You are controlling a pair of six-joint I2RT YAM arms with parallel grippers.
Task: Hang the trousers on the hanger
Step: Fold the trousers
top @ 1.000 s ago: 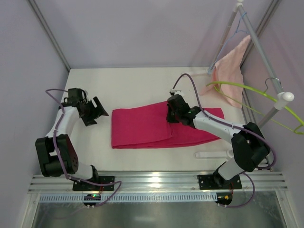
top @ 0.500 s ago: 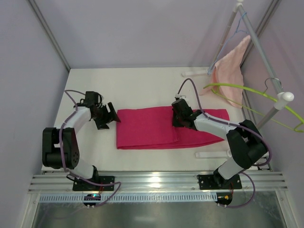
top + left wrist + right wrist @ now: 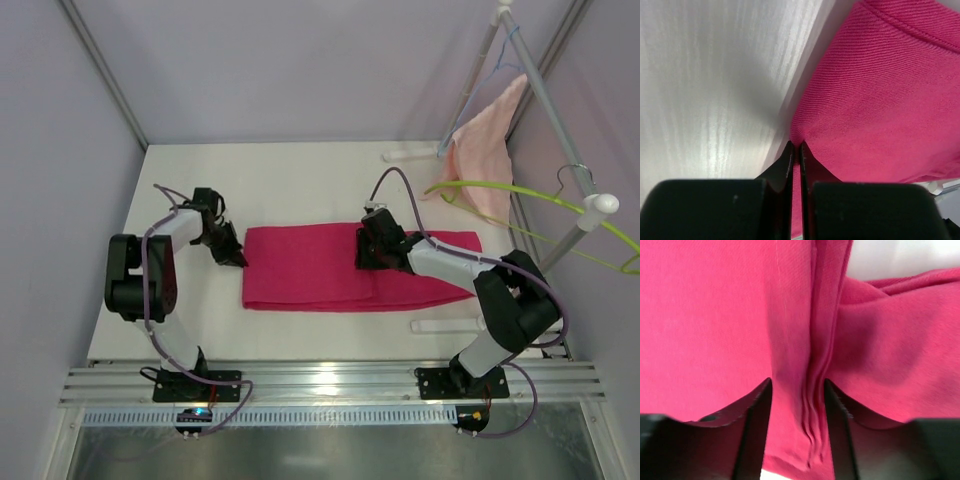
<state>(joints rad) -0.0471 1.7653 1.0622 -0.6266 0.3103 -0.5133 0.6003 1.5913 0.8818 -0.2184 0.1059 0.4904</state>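
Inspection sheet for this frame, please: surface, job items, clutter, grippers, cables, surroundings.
Surface: white table, no spills seen.
Job's things: trousers folded flat mid-table; hanger up at the rack on the right, apart from the trousers.
Clutter: salmon towel and blue wire hanger on the rack; white bars on the table.
Grippers: left gripper shut on the trousers' left edge; right gripper open, astride a fold ridge.
Cables: purple cables loop free along both arms.
Surroundings: lilac walls; metal rail at the near edge.
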